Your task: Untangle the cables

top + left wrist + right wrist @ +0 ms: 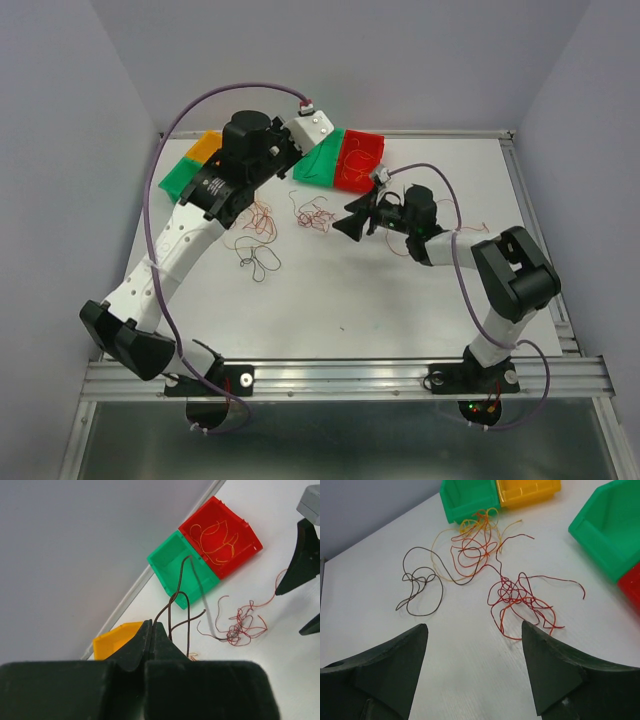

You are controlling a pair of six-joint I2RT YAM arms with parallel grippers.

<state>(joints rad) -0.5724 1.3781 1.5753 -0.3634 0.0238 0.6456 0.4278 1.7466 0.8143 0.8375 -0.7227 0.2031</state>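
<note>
My left gripper [151, 625] is shut, and a thin dark cable [180, 592] rises in loops from its tips, held high above the bins. On the table lie a red cable tangle [520, 597] [315, 212], an orange-and-red tangle [472, 545] [262, 220] and a loose dark cable [420, 585] [260, 258]. My right gripper [474, 625] [352, 226] stands open and low over the table, just short of the red tangle, with nothing between its fingers. Orange cables [215, 537] lie inside the red bin [368, 178].
A green bin [172, 562] sits beside the red one at the back. A yellow bin [112, 640] [205, 145] and another green bin [178, 180] stand at the back left. Walls close off the back and both sides.
</note>
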